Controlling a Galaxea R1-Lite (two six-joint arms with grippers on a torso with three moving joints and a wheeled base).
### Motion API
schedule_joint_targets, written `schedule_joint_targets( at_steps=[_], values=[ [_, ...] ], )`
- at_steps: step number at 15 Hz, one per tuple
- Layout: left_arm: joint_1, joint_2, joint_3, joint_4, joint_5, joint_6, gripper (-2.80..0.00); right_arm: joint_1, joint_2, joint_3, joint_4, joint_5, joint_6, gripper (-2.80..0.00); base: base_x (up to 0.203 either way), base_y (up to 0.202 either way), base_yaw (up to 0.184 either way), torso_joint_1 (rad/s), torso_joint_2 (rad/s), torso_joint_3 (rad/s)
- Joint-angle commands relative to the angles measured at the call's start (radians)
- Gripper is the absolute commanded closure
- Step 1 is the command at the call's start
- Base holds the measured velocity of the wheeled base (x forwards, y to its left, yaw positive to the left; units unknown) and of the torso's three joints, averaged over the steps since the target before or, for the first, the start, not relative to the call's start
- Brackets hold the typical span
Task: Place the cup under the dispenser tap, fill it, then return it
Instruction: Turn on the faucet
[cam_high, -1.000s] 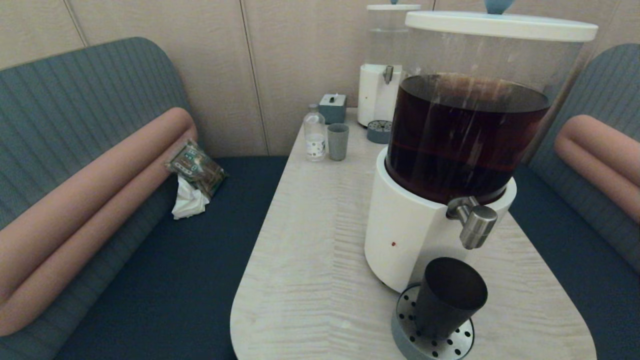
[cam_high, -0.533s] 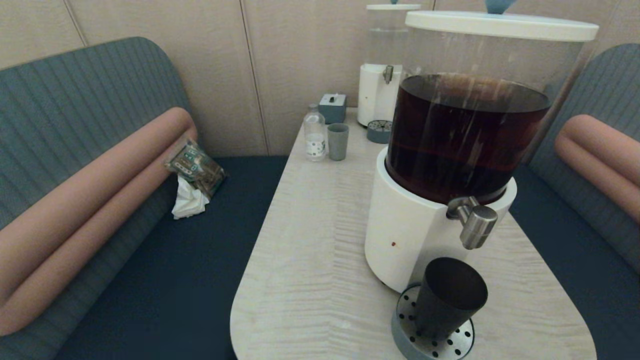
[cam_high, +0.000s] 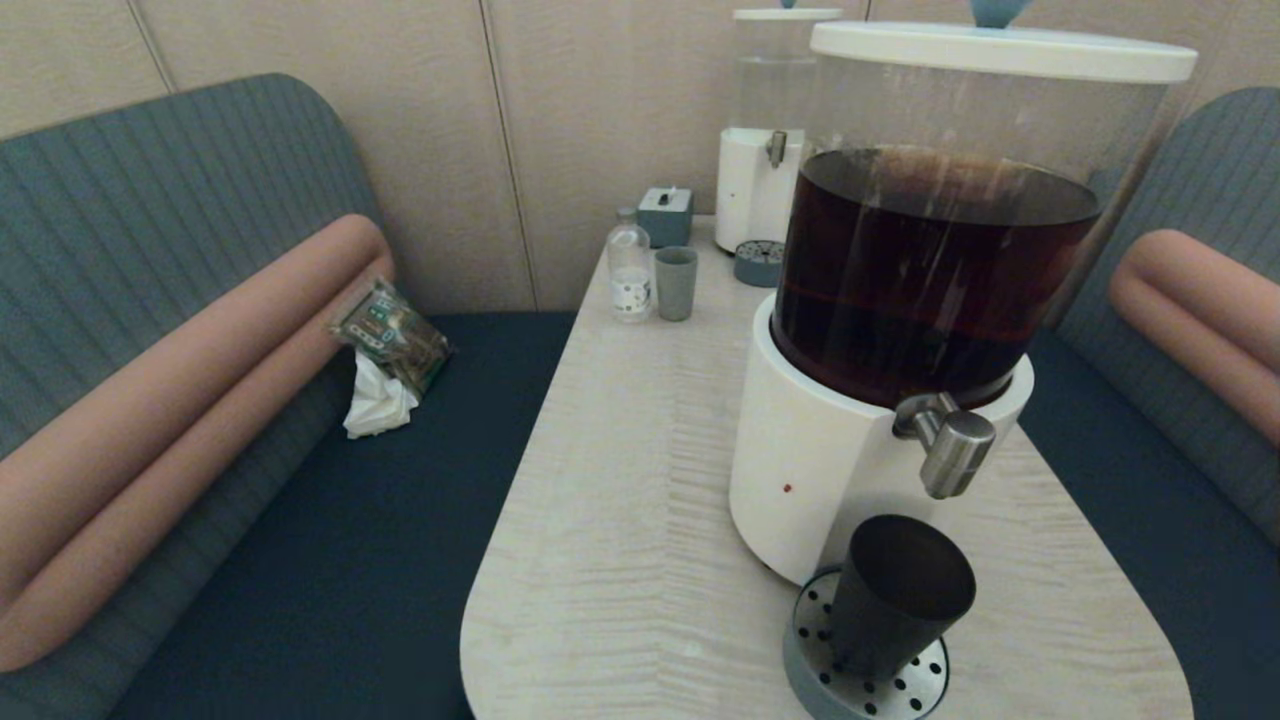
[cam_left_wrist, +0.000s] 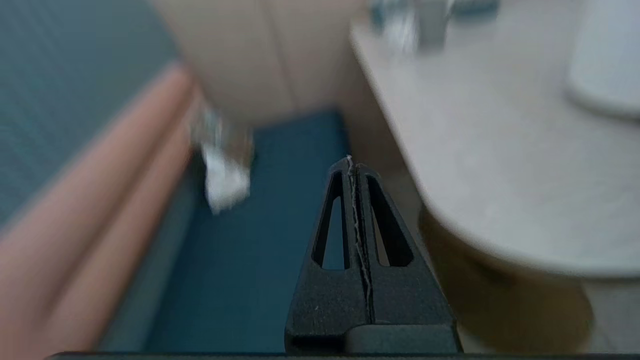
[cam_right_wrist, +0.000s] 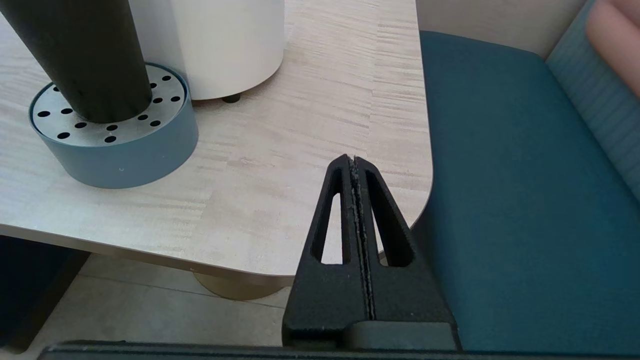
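Note:
The matte black cup (cam_high: 895, 595) stands upright on the round perforated drip tray (cam_high: 812, 672), right below the brushed-silver dispenser tap (cam_high: 948, 445) of the big white-based dispenser (cam_high: 830, 470) holding dark brown liquid. No liquid runs from the tap. The right wrist view shows the same cup (cam_right_wrist: 82, 55) on that drip tray (cam_right_wrist: 125, 155). My right gripper (cam_right_wrist: 353, 161) is shut and empty, low beside the table's near right corner, apart from the cup. My left gripper (cam_left_wrist: 351, 161) is shut and empty, off the table's left edge above the blue seat. Neither arm appears in the head view.
At the table's far end stand a smaller clear-liquid dispenser (cam_high: 765, 190), a grey-green cup (cam_high: 676, 283), a small bottle (cam_high: 629, 268) and a grey box (cam_high: 665, 214). A snack packet and a tissue (cam_high: 385, 355) lie on the left bench. Blue benches flank the table (cam_high: 620, 520).

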Motion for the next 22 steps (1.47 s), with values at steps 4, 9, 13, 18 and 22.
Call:
schedule_joint_targets(
  at_steps=[4, 9, 13, 18, 22],
  values=[
    [0.000, -0.001, -0.001, 0.104, 0.078, -0.048, 0.00, 0.000, -0.002, 0.000, 0.000, 0.001, -0.001, 0.00, 0.000, 0.000, 0.000, 0.000, 0.00, 0.000],
    [0.000, 0.002, -0.012, 0.185, 0.086, -0.185, 0.00, 0.000, -0.002, 0.000, 0.000, 0.001, -0.001, 0.00, 0.000, 0.000, 0.000, 0.000, 0.00, 0.000],
    [0.000, 0.001, -0.011, 0.184, 0.088, -0.188, 0.00, 0.000, -0.002, 0.000, 0.000, 0.001, -0.001, 0.00, 0.000, 0.000, 0.000, 0.000, 0.00, 0.000],
    [0.000, 0.000, -0.008, 0.176, 0.088, -0.196, 0.00, 0.000, -0.003, -0.001, -0.002, -0.003, -0.018, 0.00, 0.000, 0.000, 0.000, 0.000, 0.00, 0.000],
    [0.000, 0.000, -0.008, 0.176, 0.088, -0.196, 0.00, 0.000, -0.004, -0.001, -0.002, -0.007, -0.014, 0.00, 0.000, 0.000, 0.000, 0.000, 0.00, 0.000]
  ],
)
